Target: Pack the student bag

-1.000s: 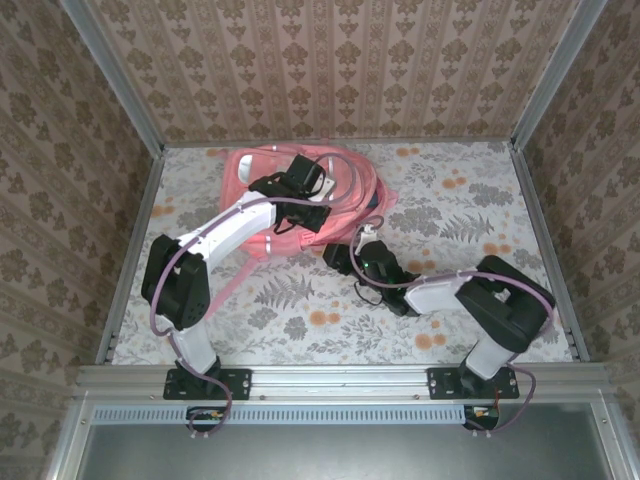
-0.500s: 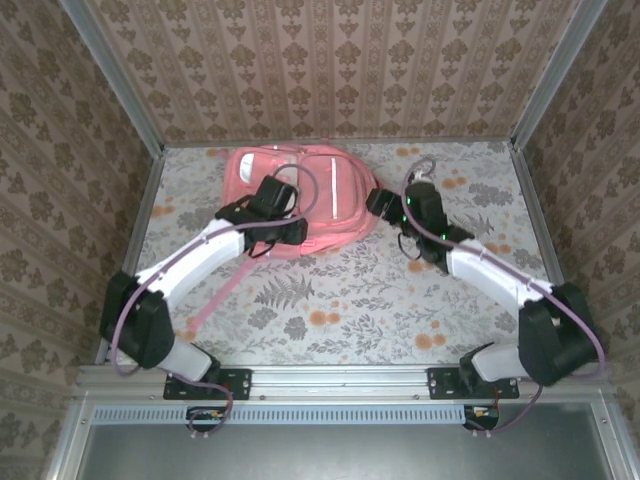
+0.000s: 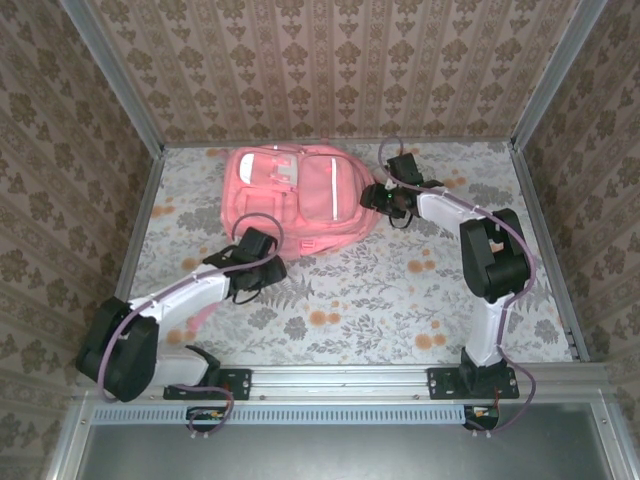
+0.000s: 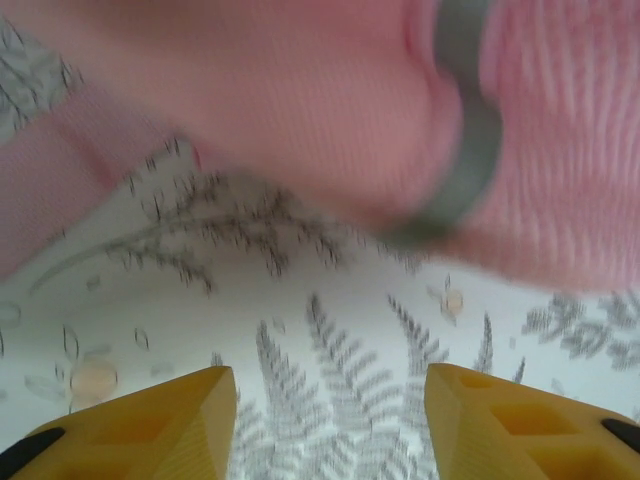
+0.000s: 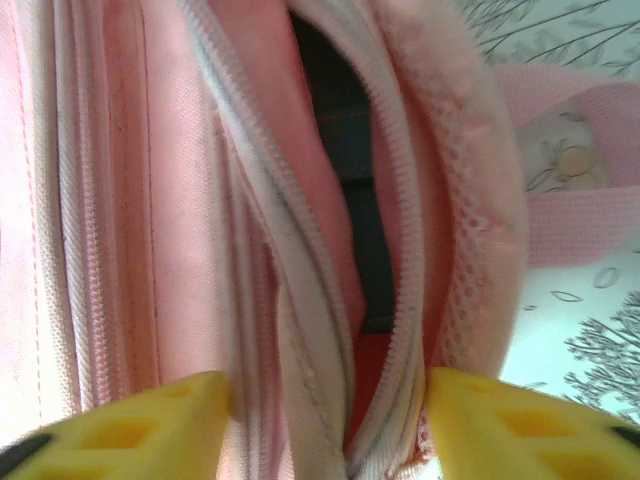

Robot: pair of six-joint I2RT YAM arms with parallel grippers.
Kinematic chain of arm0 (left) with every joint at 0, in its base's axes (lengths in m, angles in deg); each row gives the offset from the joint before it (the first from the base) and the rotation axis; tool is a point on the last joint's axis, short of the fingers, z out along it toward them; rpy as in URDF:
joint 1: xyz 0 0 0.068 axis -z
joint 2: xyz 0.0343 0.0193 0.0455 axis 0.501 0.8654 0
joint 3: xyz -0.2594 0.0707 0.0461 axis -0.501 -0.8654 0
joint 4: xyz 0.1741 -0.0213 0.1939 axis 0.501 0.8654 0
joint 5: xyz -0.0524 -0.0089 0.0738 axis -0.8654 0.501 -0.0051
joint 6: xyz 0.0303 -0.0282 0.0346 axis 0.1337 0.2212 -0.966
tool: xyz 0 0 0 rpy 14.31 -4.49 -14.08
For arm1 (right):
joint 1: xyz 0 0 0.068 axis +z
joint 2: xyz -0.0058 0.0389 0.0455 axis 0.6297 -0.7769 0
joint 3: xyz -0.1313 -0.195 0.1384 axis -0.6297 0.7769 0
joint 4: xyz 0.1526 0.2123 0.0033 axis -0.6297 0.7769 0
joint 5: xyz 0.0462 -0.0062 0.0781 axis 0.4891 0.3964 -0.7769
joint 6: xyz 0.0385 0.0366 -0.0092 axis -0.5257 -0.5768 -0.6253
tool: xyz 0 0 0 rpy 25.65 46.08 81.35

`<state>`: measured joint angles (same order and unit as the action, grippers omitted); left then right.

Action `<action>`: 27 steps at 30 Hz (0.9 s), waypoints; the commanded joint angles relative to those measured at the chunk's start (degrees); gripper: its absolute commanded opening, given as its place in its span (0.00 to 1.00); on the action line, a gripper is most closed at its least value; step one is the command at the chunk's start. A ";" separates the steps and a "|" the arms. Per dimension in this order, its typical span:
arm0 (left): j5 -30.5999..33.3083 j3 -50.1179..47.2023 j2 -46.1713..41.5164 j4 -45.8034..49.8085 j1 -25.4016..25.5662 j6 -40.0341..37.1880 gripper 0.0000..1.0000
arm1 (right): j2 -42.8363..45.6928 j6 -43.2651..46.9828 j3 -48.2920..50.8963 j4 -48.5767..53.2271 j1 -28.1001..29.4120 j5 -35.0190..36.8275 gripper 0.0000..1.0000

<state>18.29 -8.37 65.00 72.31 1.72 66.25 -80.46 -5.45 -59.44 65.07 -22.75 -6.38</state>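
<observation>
Both arms have shifted: left tool (image 4: 328, 400) has backed off, jaws wide and empty, while the farther right tool (image 5: 325, 392) straddles the zip mouth (image 5: 345, 180) of the student bag (image 3: 300, 200), far-centre on the counter (image 3: 400, 300); grip unclear.

The left fingers (image 4: 150, 430) and right fingers (image 5: 130, 432) are blunt yellow wedges with shallow rectangular recesses moulded into them (a black patch sits at each outer edge). Just behind the fingers, each wrist housing is black. Further back, the left arm (image 3: 185, 295) and right arm (image 3: 445, 208) carry smooth white shells between bulky black joints. A thin lilac cable (image 3: 150, 300) trails along each arm. Farthest from the fingers sit flat black base plates (image 3: 215, 381).
</observation>
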 commanded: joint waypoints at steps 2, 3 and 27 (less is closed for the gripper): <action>-2.81 1.91 3.24 -6.33 -5.16 -3.08 0.51 | 0.82 -0.42 0.38 1.89 2.03 -6.25 0.20; -3.09 2.48 3.83 -6.61 -6.64 -4.12 0.51 | 1.62 -0.88 1.23 1.53 2.50 -6.71 0.09; 1.45 -16.31 -10.81 -22.29 0.98 8.92 0.15 | 11.27 -18.14 11.97 -4.61 13.40 -6.39 0.00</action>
<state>17.57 -25.22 53.35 56.68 2.93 73.28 -70.63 -21.69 -47.42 62.90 -10.14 -8.80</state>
